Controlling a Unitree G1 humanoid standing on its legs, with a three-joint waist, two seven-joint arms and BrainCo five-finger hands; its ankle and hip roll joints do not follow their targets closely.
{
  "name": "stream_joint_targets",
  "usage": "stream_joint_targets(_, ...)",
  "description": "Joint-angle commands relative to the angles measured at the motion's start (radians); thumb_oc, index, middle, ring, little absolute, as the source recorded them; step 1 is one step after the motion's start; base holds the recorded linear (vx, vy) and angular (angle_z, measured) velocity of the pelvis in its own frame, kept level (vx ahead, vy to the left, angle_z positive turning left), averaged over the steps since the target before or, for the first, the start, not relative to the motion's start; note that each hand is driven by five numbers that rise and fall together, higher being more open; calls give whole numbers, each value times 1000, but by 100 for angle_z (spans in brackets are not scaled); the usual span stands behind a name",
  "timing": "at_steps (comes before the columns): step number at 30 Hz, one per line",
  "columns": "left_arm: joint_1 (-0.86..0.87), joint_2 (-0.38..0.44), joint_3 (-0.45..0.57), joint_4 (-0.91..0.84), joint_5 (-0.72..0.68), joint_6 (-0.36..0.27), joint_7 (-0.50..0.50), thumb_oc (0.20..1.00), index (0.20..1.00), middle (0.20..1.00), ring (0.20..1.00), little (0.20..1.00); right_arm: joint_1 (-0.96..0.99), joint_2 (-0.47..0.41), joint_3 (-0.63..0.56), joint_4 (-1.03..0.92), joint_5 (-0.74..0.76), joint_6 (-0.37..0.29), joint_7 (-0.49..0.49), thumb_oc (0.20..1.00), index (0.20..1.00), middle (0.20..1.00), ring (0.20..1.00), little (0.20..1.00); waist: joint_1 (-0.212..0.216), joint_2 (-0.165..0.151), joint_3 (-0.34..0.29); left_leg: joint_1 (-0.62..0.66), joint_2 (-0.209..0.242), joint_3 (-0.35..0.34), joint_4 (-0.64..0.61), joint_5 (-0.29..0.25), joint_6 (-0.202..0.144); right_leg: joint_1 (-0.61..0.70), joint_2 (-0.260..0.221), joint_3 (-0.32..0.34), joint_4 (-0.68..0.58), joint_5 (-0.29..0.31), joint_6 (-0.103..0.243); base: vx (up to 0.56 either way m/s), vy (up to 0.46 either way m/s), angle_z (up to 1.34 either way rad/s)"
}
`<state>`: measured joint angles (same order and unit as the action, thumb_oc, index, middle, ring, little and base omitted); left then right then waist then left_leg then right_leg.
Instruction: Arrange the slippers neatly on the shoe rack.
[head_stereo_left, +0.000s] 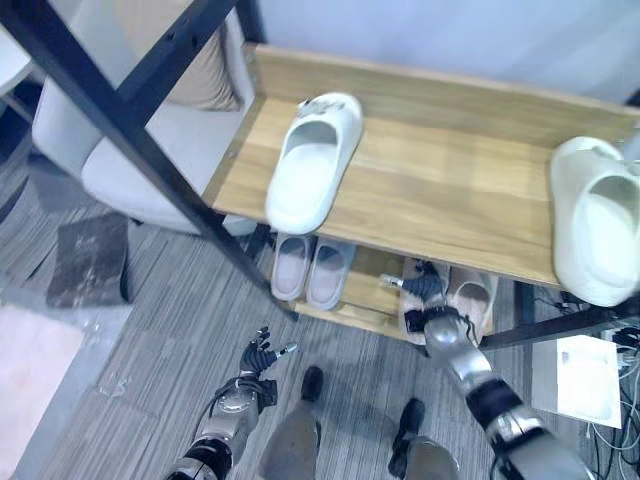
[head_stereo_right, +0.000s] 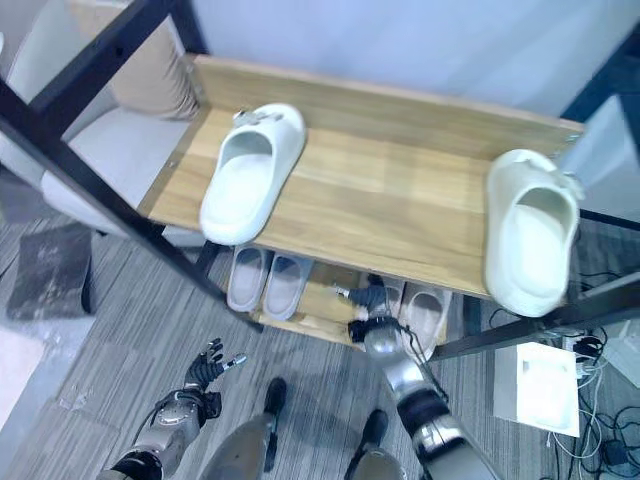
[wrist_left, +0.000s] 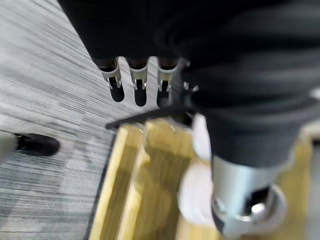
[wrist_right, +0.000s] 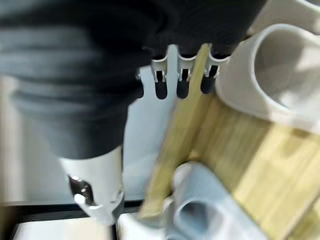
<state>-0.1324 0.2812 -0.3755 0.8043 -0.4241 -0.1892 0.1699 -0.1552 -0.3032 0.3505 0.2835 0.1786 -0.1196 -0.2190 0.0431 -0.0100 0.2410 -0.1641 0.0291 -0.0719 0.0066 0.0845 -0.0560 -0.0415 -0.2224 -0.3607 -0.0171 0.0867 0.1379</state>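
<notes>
Two white slippers lie far apart on the rack's top wooden shelf: one at the left, one at the right end, partly over the front edge. On the lower shelf sit a pale grey pair and a beige pair. My right hand reaches to the lower shelf beside the beige pair, fingers straight, holding nothing. In the right wrist view a beige slipper lies just past them. My left hand hangs open over the floor in front of the rack.
A black slanted frame post crosses the left of the rack. A pale cushioned seat and a dark mat lie to the left. A white box and loose cables sit on the grey carpet at the right.
</notes>
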Motion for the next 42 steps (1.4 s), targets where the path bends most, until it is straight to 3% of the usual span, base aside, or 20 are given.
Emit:
stream_joint_targets(1, -24, 37, 14, -25, 94, -34, -51, 1000, 1000, 1000, 1000, 1000, 30, -100, 8, -131, 32, -95, 142, 1000, 1000, 1000, 1000, 1000, -7, 13, -27, 50, 21, 1, -51, -6, -27, 26, 1, -22, 36, -64, 31, 88, -23, -21)
stream_joint_targets(2, 26, 65, 5, -84, 143, -41, -87, 1000, 1000, 1000, 1000, 1000, 144, -158, -5, -241, 65, -110, 237, 1000, 1000, 1000, 1000, 1000, -23, 18, -49, 74, 22, 12, -65, -8, -29, 45, 4, -18, 19, -64, 34, 62, -7, -16)
stream_joint_targets(5, 78, 90, -5, -144, 176, -52, -121, 1000, 1000, 1000, 1000, 1000, 251, -213, -23, -322, 58, -110, 299, 1000, 1000, 1000, 1000, 1000, -36, 23, -70, 96, 25, 25, -81, -11, -31, 61, 7, -12, -1, -59, 38, 82, -25, -15)
stream_joint_targets(6, 83, 76, -69, -320, 138, 17, -161, 1000, 1000, 1000, 1000, 1000, 302, -230, -28, -342, 43, -95, 321, 1000, 1000, 1000, 1000, 1000, -46, 28, -80, 105, 24, 33, -85, -15, -28, 70, 9, -8, -12, -56, 39, 44, -8, -24)
stream_joint_targets(7, 137, 92, -46, -233, 223, -30, -184, 1000, 1000, 1000, 1000, 1000, 373, -247, -65, -341, -18, -97, 335, 1000, 1000, 1000, 1000, 1000, -62, 29, -89, 112, 25, 43, -87, -19, -28, 73, 11, 4, -20, -54, 42, 71, -21, -12)
stream_joint_targets(8, 168, 118, -73, -368, 261, -38, -183, 1000, 1000, 1000, 1000, 1000, 412, -249, -80, -319, -31, -102, 321, 1000, 1000, 1000, 1000, 1000, -58, 32, -92, 123, 25, 43, -87, -26, -27, 82, 12, 4, -23, -57, 42, 31, -9, -8)
stream_joint_targets(10, 193, 137, -91, -400, 261, -43, -211, 1000, 1000, 1000, 1000, 1000, 452, -274, -97, -342, -96, -109, 307, 1000, 1000, 1000, 1000, 1000, -66, 32, -99, 121, 22, 45, -89, -26, -24, 77, 12, 10, -25, -54, 44, 28, -8, -12)
stream_joint_targets(12, 147, 166, -164, -502, 351, -15, -236, 1000, 1000, 1000, 1000, 1000, 510, -270, -97, -273, -167, -95, 294, 1000, 1000, 1000, 1000, 1000, -86, 34, -103, 137, 23, 62, -88, -41, -20, 82, 13, 28, -25, -58, 47, 44, -7, -10)
stream_joint_targets(19, 43, 182, -238, -607, 412, 6, -287, 1000, 1000, 1000, 1000, 1000, 487, -258, -116, -99, -265, -65, 243, 1000, 1000, 1000, 1000, 1000, -122, 34, -113, 146, 17, 80, -92, -51, -13, 75, 11, 52, -31, -52, 50, 21, 6, -19)
stream_joint_targets(26, -206, 172, -383, -774, 487, -15, -344, 1000, 1000, 1000, 1000, 1000, 428, -213, -104, 113, -286, -58, 193, 1000, 1000, 1000, 1000, 1000, -152, 37, -111, 150, 16, 86, -92, -59, -15, 72, 12, 65, -33, -52, 53, 3, -5, -2)
stream_joint_targets(33, -343, 221, -302, -1081, 268, -6, -366, 1000, 1000, 1000, 1000, 1000, 353, -177, -94, 223, -278, -52, 172, 1000, 1000, 1000, 1000, 1000, -139, 43, -111, 155, 10, 80, -90, -60, -18, 87, 9, 54, -36, -54, 52, 6, -6, -4)
stream_joint_targets(38, -391, 165, -285, -1072, 229, -26, -314, 1000, 1000, 1000, 1000, 1000, 265, -134, -58, 288, -252, -38, 160, 1000, 1000, 1000, 1000, 1000, -125, 43, -111, 160, 8, 74, -89, -62, -19, 102, 6, 47, -41, -56, 48, 7, -7, 4)
stream_joint_targets(42, -387, 191, -210, -1132, 178, -48, -272, 1000, 1000, 1000, 1000, 1000, 259, -132, -51, 245, -251, -35, 153, 1000, 1000, 1000, 1000, 1000, -110, 42, -114, 166, 6, 72, -89, -63, -20, 115, 6, 41, -47, -58, 46, 10, -1, 3)
